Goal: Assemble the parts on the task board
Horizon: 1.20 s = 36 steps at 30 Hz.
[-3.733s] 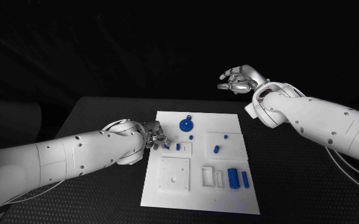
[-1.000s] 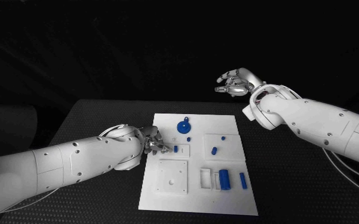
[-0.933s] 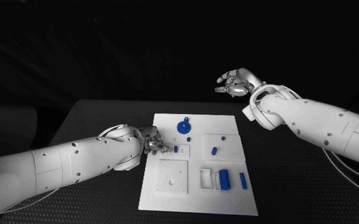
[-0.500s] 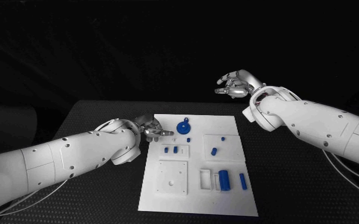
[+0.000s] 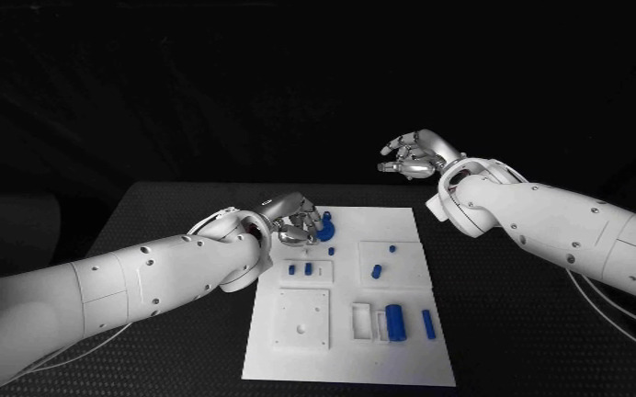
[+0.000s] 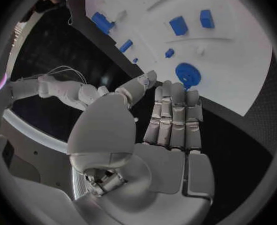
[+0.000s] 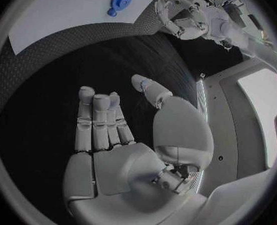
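Note:
The white task board (image 5: 347, 365) lies in the middle of the black table. A round blue disc part (image 5: 326, 226) sits at its far end, and my left hand (image 5: 294, 216) hovers right beside it, fingers apart and holding nothing. In the left wrist view my left hand (image 6: 157, 130) stretches its straight fingers toward the disc (image 6: 188, 75) without touching it. Two small blue blocks (image 5: 300, 269) stand in a recess closer to me. My right hand (image 5: 414, 156) hangs open and raised beyond the board's far right corner. Its wrist view shows the open hand (image 7: 113, 135) with an empty palm.
Small blue pegs (image 5: 377, 271) lie mid-board. A thick blue cylinder (image 5: 393, 316) and a thin blue bar (image 5: 428, 323) rest at the near right, beside a white square plate (image 5: 302, 317). Black table surface surrounds the board.
My left hand has moved from the board's left edge by the two small blocks up to the far end beside the blue disc. The right hand has hardly moved.

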{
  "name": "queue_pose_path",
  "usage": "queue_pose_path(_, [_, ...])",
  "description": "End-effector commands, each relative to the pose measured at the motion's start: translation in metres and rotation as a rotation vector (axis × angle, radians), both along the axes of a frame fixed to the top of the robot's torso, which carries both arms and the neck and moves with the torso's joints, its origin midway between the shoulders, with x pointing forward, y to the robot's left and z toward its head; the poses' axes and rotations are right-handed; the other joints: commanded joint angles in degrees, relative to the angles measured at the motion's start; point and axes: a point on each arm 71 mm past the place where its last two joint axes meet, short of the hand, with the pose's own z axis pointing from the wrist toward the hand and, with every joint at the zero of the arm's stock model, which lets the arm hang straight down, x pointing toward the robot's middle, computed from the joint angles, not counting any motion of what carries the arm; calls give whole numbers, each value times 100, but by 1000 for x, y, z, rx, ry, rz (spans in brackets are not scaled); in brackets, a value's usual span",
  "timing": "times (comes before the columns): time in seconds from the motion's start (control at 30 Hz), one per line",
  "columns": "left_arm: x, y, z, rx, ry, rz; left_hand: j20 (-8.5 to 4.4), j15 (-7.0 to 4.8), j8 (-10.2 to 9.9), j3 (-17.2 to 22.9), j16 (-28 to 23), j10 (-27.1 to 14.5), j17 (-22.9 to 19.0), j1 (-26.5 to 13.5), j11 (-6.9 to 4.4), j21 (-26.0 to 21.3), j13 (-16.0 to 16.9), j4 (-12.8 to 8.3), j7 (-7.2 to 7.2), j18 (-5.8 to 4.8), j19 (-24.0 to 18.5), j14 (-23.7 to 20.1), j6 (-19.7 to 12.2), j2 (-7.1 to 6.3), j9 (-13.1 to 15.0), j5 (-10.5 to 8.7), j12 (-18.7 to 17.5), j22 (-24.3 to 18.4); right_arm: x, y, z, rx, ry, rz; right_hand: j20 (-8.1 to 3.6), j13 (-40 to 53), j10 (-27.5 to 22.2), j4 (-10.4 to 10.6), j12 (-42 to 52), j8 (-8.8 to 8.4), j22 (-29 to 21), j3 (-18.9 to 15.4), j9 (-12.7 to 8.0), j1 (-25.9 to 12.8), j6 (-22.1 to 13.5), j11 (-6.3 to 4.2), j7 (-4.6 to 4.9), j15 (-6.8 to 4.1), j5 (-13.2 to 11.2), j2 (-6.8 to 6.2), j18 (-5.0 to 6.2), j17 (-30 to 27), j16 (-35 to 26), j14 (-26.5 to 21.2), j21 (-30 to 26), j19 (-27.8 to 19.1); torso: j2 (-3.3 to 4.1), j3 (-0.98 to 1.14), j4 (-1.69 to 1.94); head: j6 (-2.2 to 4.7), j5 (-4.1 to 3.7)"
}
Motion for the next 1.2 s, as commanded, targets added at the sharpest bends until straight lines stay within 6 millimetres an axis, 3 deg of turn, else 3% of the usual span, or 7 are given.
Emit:
queue_pose_path(0.03, [-3, -14, 4, 81, -146, -145, -203, 10, -79, -14, -6, 111, 6, 60, 50, -36, -162, -22, 4, 25, 61, 52, 91, -11, -53, -70, -327, 39, 0, 3, 0, -5, -2, 21, 4, -6, -45, -6, 20, -29, 113, -18, -9, -29, -7, -12, 30, -14, 19, 9, 95, -8, 27, -36, -24, -35, 7, -2, -8, 9, -18])
queue_pose_path(0.53, [0, -43, -17, 304, -157, -251, -109, 123, -329, -47, 85, -13, 45, 148, 192, -37, -506, -16, 47, 132, 184, 138, 113, -33, -197, -70, -1158, 98, -1, 7, 1, -3, -3, 30, 5, -16, -47, -7, 29, -27, 114, -11, -11, -20, -6, -11, 31, -13, 46, 15, 95, -13, 31, -37, -25, -34, 11, 6, -13, -17, -67])
queue_pose_path(0.9, [3, -49, -28, 329, -167, -239, -45, 187, -473, -46, 80, -121, 36, 140, 261, -45, -680, 3, 78, 192, 216, 151, -19, -49, -289, -28, -1453, 100, -3, 9, 1, -2, -5, 38, 5, -21, -48, -5, 34, -26, 114, -11, -13, -21, -6, -11, 31, -13, 61, 16, 95, -15, 34, -37, -24, -33, 33, 4, -26, -25, -89])
queue_pose_path(1.2, [5, -53, -30, 342, -186, -240, -25, 203, -517, -27, 85, -138, 34, 148, 279, -44, -752, 31, 95, 221, 241, 174, -63, -36, -329, -24, -1553, 101, -3, 10, 1, -2, -5, 40, 6, -23, -48, -4, 36, -25, 114, -11, -13, -21, -5, -11, 32, -13, 67, 16, 95, -16, 35, -37, -24, -33, 35, 4, -16, -37, -106])
